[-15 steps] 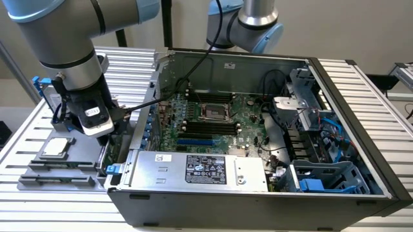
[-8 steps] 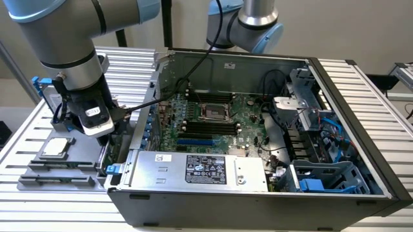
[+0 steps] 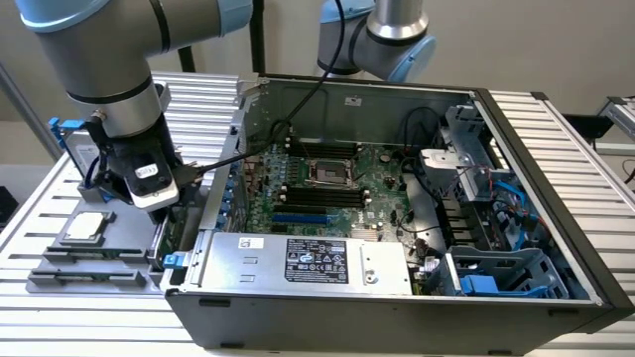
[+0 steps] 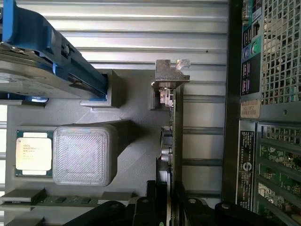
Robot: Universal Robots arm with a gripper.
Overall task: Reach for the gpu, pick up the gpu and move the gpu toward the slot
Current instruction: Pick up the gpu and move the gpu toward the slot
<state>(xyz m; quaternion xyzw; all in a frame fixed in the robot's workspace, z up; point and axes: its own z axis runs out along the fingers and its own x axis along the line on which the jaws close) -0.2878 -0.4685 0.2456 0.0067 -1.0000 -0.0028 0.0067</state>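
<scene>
The gpu (image 4: 178,127) stands on edge in a grey holder (image 4: 136,108), a thin green card with its silver bracket (image 4: 170,75) at the far end. My gripper (image 4: 170,207) is down over the card's near end, one dark finger on each side, shut on it. In the exterior view my gripper (image 3: 157,210) hangs low beside the open computer case (image 3: 555,297), at that view's left, with a green sliver of the gpu (image 3: 177,232) just under it. Blue expansion slots (image 3: 297,218) lie on the motherboard inside the case.
The grey holder also carries a hard drive with blue rails (image 4: 42,61) and a square silver processor chip (image 4: 34,153). The case wall (image 4: 233,117) runs close alongside the gpu. A power supply (image 3: 308,260) fills the case's front; another arm (image 3: 382,37) stands behind.
</scene>
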